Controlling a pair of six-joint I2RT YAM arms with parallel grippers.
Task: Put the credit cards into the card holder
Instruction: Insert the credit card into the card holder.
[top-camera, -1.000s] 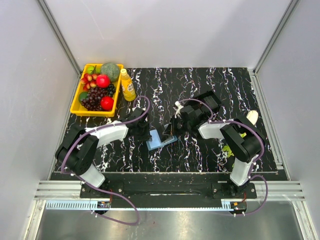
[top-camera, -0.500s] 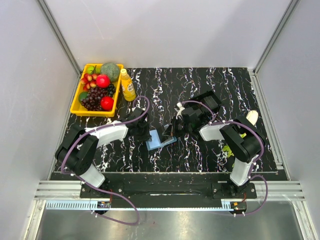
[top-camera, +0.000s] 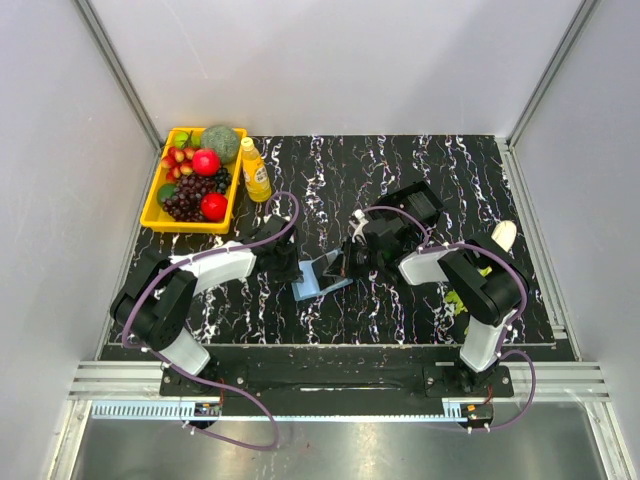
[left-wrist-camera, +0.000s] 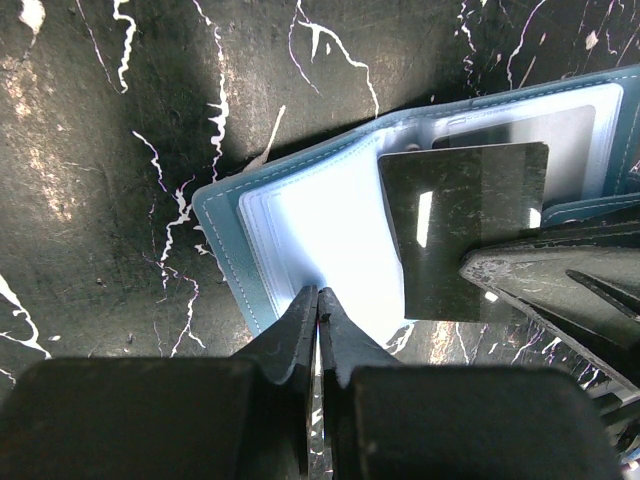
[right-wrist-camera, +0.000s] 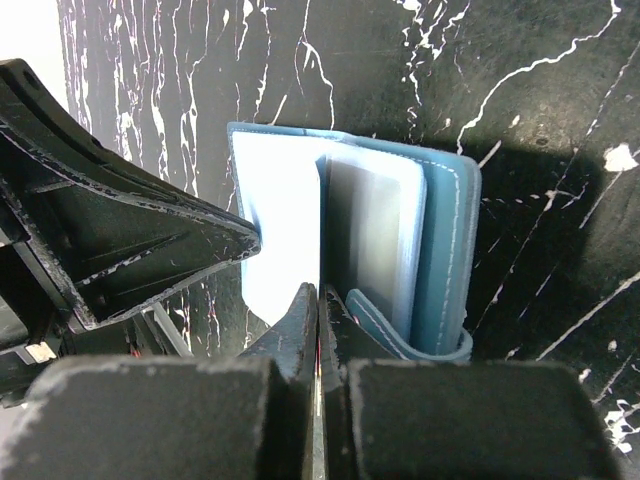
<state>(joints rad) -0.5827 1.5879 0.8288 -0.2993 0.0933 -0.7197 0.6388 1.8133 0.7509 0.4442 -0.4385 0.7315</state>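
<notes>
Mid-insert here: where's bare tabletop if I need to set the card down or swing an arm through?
Free: far strip between bottle and black box; near strip before card holder. Crowded: centre, left gripper on the holder, right gripper holding credit card.

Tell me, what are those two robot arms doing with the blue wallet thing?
They are putting cards into it. The left gripper is shut on an inner page of the open blue card holder, which lies on the black table. The right gripper is shut on a dark credit card and holds it over the open pockets. The card does not look slid in yet.
</notes>
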